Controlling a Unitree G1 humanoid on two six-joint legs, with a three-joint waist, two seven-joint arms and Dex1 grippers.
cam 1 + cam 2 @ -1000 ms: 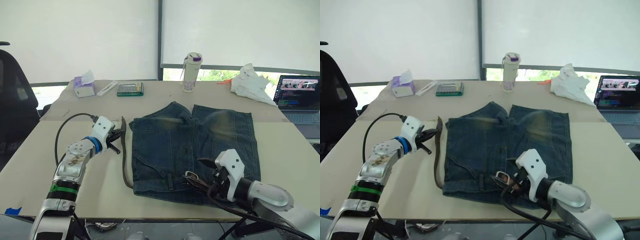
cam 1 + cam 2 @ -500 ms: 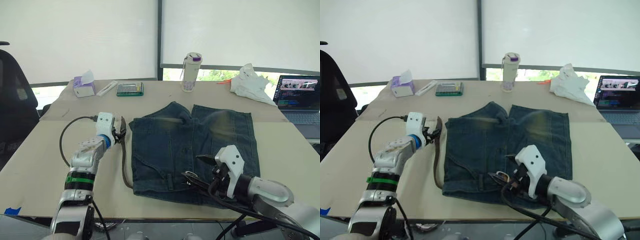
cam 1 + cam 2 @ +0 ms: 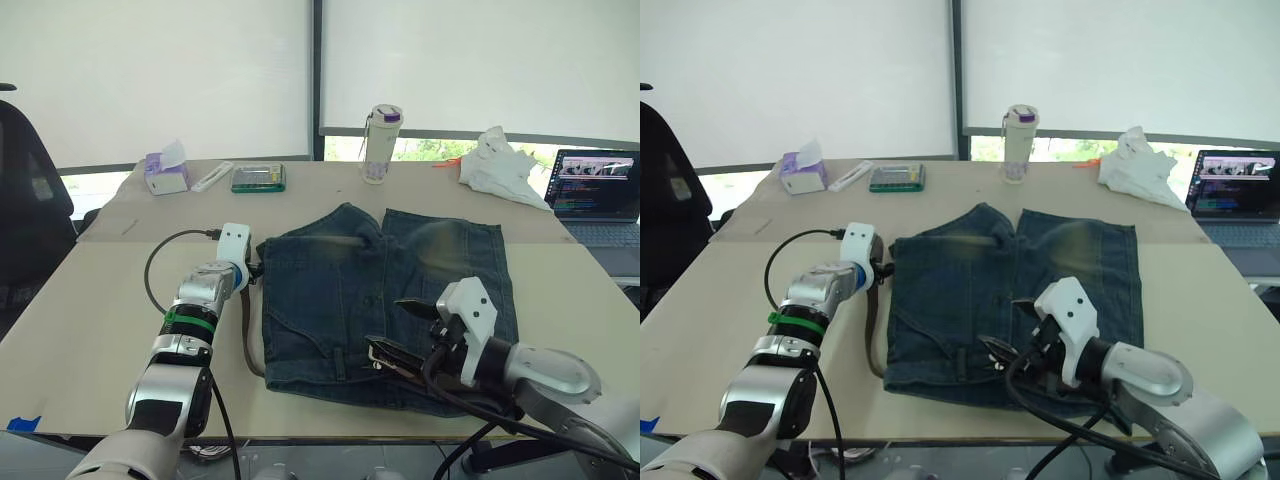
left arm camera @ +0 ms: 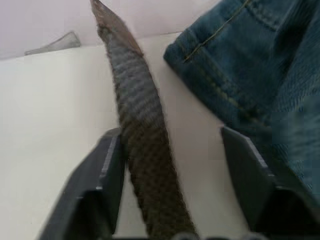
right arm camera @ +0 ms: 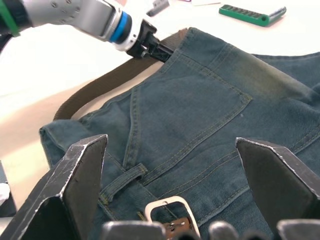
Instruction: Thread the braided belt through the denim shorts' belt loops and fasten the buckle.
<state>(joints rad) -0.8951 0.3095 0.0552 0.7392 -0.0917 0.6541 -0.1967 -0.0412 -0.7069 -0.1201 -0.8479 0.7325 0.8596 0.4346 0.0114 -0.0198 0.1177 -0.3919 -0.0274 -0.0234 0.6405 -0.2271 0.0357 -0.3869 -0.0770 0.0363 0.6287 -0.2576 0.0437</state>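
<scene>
Left gripper (image 4: 167, 190), advanced to the braided belt (image 3: 249, 335) beside the denim shorts (image 3: 400, 290), is straddling it, fingers wide. Right gripper (image 5: 170, 200), fingers spread and empty, is hovering over the buckle (image 5: 172, 214). Threading is well along; fastening remaining.

An office or lab room. A wide beige bench (image 3: 60, 310) stands before windows with white roller blinds (image 3: 160, 70). An open laptop (image 3: 597, 195), a black office chair (image 3: 30, 190), a tissue box (image 3: 167, 175) and a drink bottle (image 3: 377, 145) are visible.
</scene>
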